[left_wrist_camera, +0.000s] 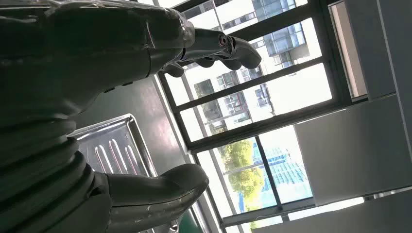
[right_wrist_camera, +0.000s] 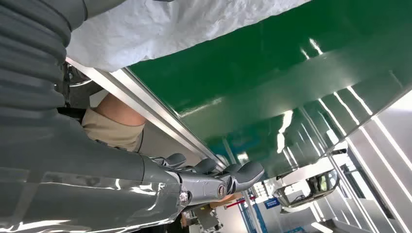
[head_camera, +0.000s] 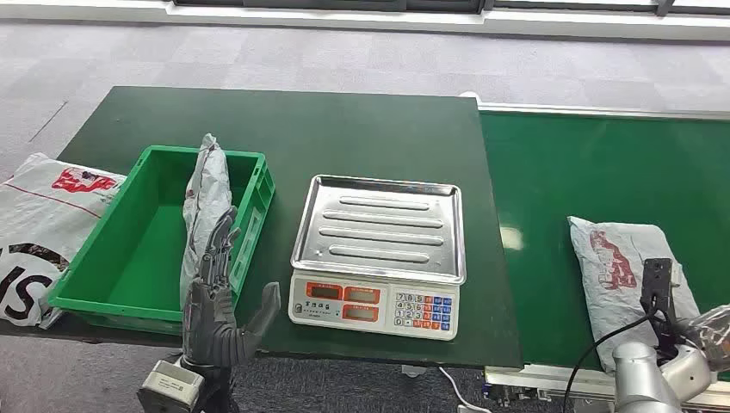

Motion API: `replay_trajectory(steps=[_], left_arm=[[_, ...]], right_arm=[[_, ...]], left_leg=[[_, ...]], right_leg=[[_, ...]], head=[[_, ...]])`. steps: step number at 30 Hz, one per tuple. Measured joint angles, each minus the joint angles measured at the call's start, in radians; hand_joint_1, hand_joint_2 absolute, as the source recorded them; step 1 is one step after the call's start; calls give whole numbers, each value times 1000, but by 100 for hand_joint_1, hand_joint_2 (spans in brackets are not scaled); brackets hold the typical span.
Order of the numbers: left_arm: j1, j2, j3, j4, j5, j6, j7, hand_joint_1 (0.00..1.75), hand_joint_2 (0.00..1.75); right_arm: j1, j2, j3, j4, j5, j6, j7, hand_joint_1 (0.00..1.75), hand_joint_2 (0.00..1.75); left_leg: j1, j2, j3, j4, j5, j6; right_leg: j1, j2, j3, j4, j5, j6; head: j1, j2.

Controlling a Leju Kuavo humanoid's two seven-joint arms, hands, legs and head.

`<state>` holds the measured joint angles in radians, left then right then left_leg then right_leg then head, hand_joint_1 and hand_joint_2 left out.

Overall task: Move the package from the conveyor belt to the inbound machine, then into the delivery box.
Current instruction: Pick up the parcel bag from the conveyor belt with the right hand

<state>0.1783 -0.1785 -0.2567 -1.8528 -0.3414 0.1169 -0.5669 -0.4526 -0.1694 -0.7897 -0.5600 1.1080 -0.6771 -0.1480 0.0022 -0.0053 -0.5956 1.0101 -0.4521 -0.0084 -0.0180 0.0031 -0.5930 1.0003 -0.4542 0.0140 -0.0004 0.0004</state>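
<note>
L hand [head_camera: 215,297], lower left of frame, fingers spread, holds nothing, by green bin [head_camera: 103,297]; grey package [head_camera: 205,202] stands inside bin. R hand [right_wrist_camera: 214,182]: can't tell grip. 2nd package [head_camera: 624,271] right on conveyor belt [head_camera: 594,172]. Scale [head_camera: 379,249] centre.

The head view looks down from above on the scale tray [head_camera: 379,225], shared close-up with the left wrist view [left_wrist_camera: 114,150].
</note>
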Motion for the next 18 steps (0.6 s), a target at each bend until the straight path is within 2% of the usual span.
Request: replay_trajectory(steps=[6,8,11,12,13,14,18], left_arm=[[0,0,0,0,-5,2,-3,0,175],[-1,0,0,-2,-22,9,-7,0,175],[-7,0,0,-12,-45,12,3,0,175],[-8,0,0,-15,-48,12,7,0,175],[-9,0,0,-18,-49,12,9,0,175],[-9,0,0,-21,-50,12,11,0,175],[-9,0,0,-27,-51,12,12,0,175]], right_arm=[[0,0,0,2,-4,18,-14,0,175],[0,1,6,10,-17,122,-55,0,175],[13,12,24,11,-40,480,-90,0,175],[19,17,29,9,-44,580,-90,0,175],[23,22,32,7,-47,636,-90,0,175],[27,25,36,6,-48,656,-90,0,175],[30,30,47,3,-51,625,-90,0,175]], left_leg=[[0,0,0,0,0,0],[0,0,0,0,0,0],[1,0,1,0,0,0],[0,0,1,0,0,0],[0,0,1,0,0,0],[0,0,1,0,0,0],[1,-1,1,0,0,0]], right_leg=[[0,0,0,0,0,0],[0,0,0,0,0,0],[1,0,0,0,0,0],[0,0,0,0,0,0],[0,0,0,0,0,0],[0,-1,0,0,0,0],[1,-1,1,0,0,0]], head=[[0,0],[0,0],[0,0],[0,0],[0,0],[0,0],[0,0]])
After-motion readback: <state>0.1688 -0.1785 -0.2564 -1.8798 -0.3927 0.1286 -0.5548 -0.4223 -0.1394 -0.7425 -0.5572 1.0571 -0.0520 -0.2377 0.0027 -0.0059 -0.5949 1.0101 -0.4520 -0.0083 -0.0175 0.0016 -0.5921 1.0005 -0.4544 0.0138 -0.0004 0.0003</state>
